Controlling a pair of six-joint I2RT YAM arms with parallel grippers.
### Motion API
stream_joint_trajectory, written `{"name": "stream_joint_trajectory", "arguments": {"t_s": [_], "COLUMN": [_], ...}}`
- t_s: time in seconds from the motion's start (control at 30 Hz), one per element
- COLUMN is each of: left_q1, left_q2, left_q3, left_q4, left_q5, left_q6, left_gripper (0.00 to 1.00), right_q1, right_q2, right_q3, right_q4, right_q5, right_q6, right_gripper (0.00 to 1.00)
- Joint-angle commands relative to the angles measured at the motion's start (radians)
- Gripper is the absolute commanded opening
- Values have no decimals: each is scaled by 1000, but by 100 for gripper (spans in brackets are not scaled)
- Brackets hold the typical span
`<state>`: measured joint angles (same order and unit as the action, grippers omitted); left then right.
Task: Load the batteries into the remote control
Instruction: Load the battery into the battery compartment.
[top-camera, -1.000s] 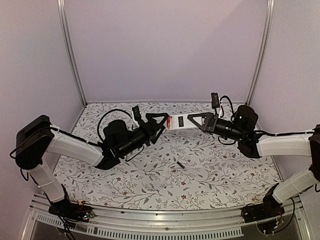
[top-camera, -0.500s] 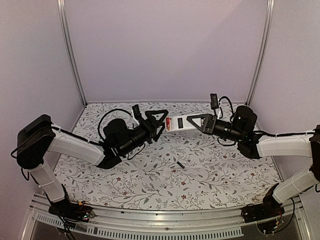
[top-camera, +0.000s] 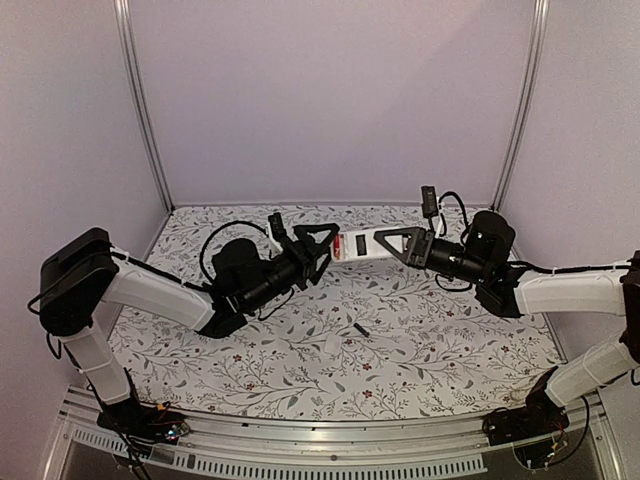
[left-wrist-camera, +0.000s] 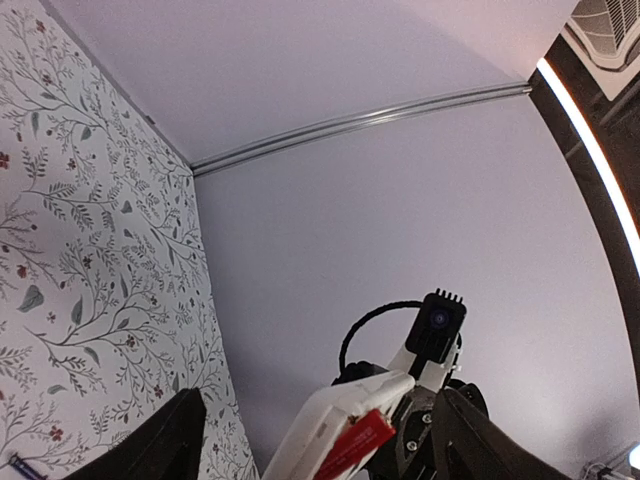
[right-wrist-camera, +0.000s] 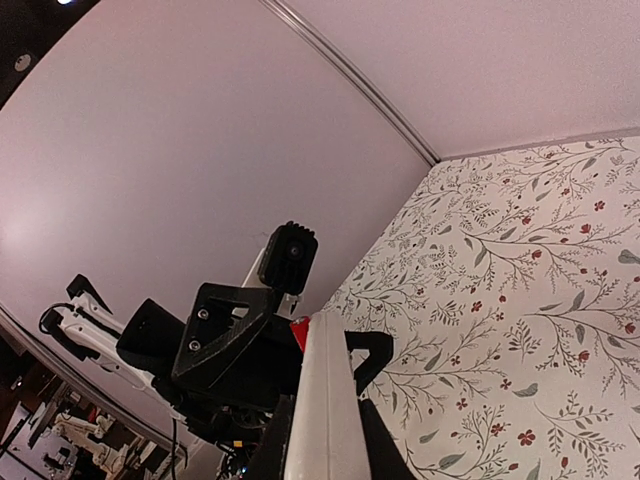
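- I hold the remote control (top-camera: 358, 243) in the right pincer (top-camera: 397, 243), off the worktop (top-camera: 450, 335) — long axis aimed leftward.
- Left pincer (top-camera: 326, 247) wide — remote control's free end sits between its fingers (left-wrist-camera: 178, 438).

Soft, even, pinkish light; wrist views bend at edges.

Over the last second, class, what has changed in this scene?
The left gripper edged towards the remote control, its jaws narrowing around the red end but not yet gripping. The right gripper kept holding the remote; the small dark piece stayed put.
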<state>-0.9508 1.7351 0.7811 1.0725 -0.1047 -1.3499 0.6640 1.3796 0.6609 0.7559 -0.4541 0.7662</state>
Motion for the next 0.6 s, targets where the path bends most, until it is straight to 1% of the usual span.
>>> {"name": "stream_joint_trajectory", "arguments": {"t_s": [0.0,0.17,0.27,0.57], "left_q1": [-6,-7,-7,-5], "left_q2": [20,23,23,30], "left_q3": [18,17,14,0], "left_q4": [29,28,26,44], "left_q5": [3,2,-2,-9], "left_q6": [-10,-10,-12,-18], "left_gripper": [77,74,69,59], "right_q1": [8,8,8,8], "right_q2": [-21,-22,-22,-26], "right_q3": [0,-1,-2,-7], "right_q4": [12,25,35,86], "right_q5": [9,6,8,6], "right_q6": [-7,3,12,59], "right_gripper": [0,0,0,0]}}
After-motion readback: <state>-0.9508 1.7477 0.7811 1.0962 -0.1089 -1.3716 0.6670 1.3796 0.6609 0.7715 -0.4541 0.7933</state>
